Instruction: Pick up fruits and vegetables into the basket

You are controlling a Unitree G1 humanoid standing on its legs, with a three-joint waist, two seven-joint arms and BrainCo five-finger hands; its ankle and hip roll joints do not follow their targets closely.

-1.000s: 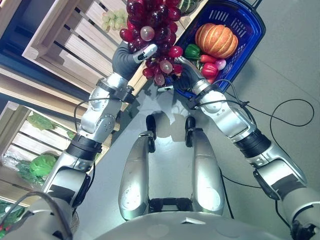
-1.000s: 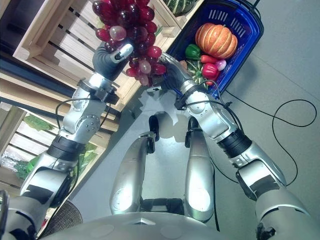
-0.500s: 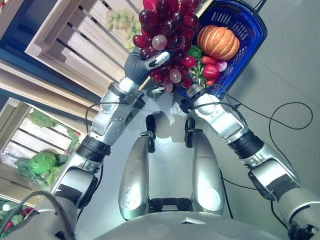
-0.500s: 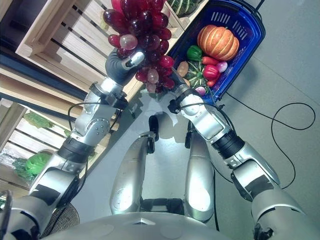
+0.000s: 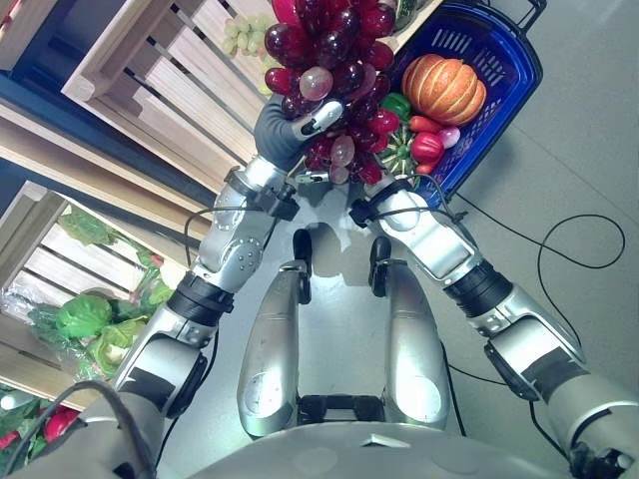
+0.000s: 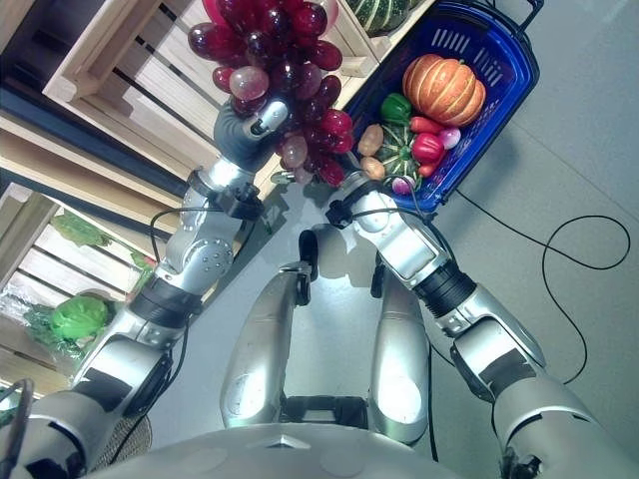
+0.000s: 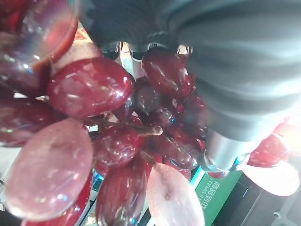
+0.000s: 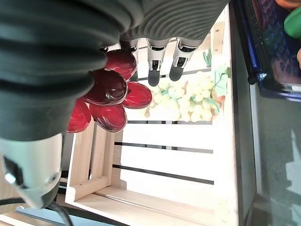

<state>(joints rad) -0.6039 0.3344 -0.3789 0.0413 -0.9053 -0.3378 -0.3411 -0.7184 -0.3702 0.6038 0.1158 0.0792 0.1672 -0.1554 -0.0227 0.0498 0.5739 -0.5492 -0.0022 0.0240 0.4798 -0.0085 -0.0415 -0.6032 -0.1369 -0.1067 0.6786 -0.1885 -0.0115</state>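
Dark red grapes [image 5: 329,70] hang in a big bunch between the wooden crate [image 5: 170,75] and the blue basket [image 5: 499,90], off the floor — the left hand [image 5: 290,130] has its fingers curled round them. The right hand [image 8: 162,59] sits under the bunch, fingers straight. In the basket: a pumpkin [image 5: 444,88], a green pepper [image 5: 397,104], a red pepper [image 5: 427,147]. Green grapes [image 8: 188,101] lie in the crate's far corner.

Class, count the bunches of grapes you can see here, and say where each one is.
2: red grapes, held up in the left hand near the blue basket; green grapes, lying in the wooden crate. Others may be hidden.
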